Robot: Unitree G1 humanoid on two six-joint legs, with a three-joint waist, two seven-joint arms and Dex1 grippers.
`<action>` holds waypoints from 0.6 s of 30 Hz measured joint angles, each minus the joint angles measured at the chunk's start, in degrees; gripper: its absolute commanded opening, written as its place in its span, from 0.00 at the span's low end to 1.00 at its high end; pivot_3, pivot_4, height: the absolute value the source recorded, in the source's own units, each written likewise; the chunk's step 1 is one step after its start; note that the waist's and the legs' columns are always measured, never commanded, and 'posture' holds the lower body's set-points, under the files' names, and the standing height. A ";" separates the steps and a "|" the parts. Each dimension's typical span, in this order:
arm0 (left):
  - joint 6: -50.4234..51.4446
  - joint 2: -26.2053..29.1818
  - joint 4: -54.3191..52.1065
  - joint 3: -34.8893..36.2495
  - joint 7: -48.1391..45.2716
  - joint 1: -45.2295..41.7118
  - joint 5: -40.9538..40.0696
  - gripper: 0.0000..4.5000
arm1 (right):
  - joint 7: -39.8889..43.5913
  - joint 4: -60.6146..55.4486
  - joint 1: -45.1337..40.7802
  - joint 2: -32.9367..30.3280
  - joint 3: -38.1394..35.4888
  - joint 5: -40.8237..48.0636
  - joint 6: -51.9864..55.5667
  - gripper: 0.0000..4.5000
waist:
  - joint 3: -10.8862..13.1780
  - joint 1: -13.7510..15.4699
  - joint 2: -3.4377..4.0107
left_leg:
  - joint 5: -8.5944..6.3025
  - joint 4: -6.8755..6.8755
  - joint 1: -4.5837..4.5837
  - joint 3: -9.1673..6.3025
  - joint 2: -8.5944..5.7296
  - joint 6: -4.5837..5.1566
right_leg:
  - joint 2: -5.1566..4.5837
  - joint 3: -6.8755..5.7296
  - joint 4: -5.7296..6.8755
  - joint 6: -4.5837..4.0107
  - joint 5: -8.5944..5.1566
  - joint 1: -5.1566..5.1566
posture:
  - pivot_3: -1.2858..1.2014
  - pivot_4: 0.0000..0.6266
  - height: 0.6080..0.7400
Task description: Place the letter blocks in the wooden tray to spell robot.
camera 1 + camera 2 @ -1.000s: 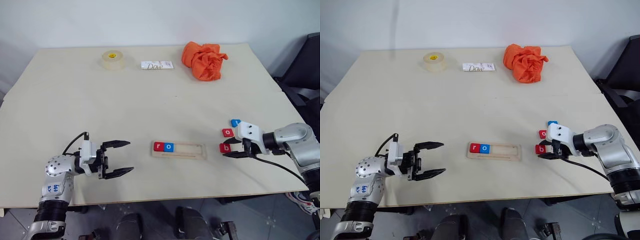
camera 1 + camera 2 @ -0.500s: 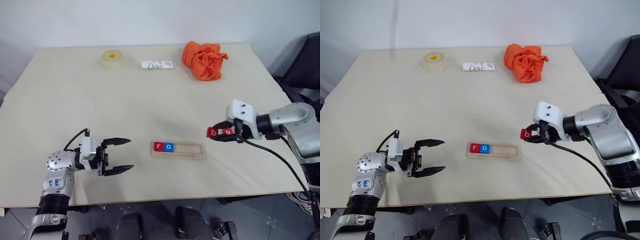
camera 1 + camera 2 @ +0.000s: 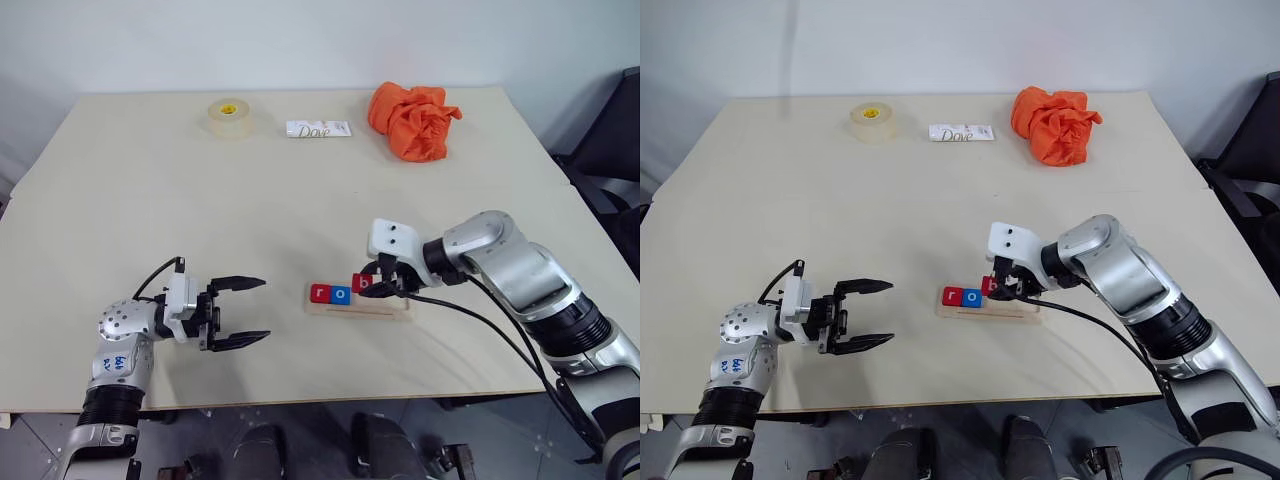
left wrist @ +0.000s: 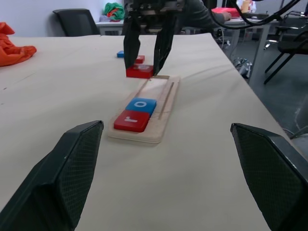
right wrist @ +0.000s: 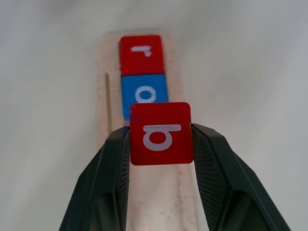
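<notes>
Step in hand: third letter going in. The right gripper (image 3: 372, 284) is clamped on the red b block (image 5: 161, 133) — the tile sits pinched edge-to-edge between the two black fingers (image 5: 108, 166), letter face up toward the wrist camera — and it hangs just above the wooden tray (image 3: 388, 306). Directly beyond the fingertips, in the tray's groove, lie the red r block (image 3: 320, 293) and the blue o block (image 3: 341, 294), touching each other at the tray's left end; the held tile hovers just beside the o, over the next free slot (whether its lower edge already touches the groove I cannot tell). The rest of the groove, on the arm's side of the gripper, is bare. From the left wrist view, two more tiles, one red (image 4: 139, 59) and one blue (image 4: 120, 54), rest on the table (image 3: 300, 200) well behind the right gripper, away from the tray. The left gripper (image 3: 240, 312) hovers to the left of the tray, jaws spread wide, holding nothing. Judgement on the next move — lower the b flat into the groove, flush against the o without nudging it, keep the tile square to the tray walls, then release and go back for the red o tile.
</notes>
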 measured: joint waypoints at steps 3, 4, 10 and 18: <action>0.03 0.00 -1.45 0.00 0.51 1.05 -0.01 1.00 | -0.05 0.10 -0.02 -0.02 1.75 -1.32 0.01 0.32 | 0.00 -0.01 0.00 | 0.00 -0.01 0.00 0.00 0.00 0.00 | 0.00 0.00 0.00 0.00 0.00 -0.01 | 0.52 0.24 1.00; 0.06 0.00 -1.65 0.00 0.68 1.50 -0.01 1.00 | -0.16 0.12 -0.02 -0.02 2.08 -1.63 0.05 0.32 | 0.00 -0.02 0.00 | 0.00 -0.01 0.00 0.00 0.00 0.00 | 0.01 0.00 0.00 0.00 0.00 -0.01 | 0.52 0.24 1.00; 0.18 -0.02 -3.20 0.00 1.80 2.71 -0.02 1.00 | -0.32 0.14 -0.02 0.06 2.86 -2.81 0.22 0.32 | 0.00 -0.03 0.00 | 0.00 -0.01 0.00 0.00 0.01 -0.01 | 0.01 0.00 0.01 0.00 0.00 -0.01 | 0.52 0.24 1.00; 0.34 -0.15 -3.68 -0.01 2.42 3.71 -0.03 1.00 | -0.43 0.68 -0.01 1.23 3.67 -3.80 0.08 0.32 | 0.00 -0.03 0.00 | 0.00 -0.01 0.01 0.00 0.01 -0.01 | 0.01 0.00 0.01 0.00 0.00 -0.01 | 0.52 0.24 1.00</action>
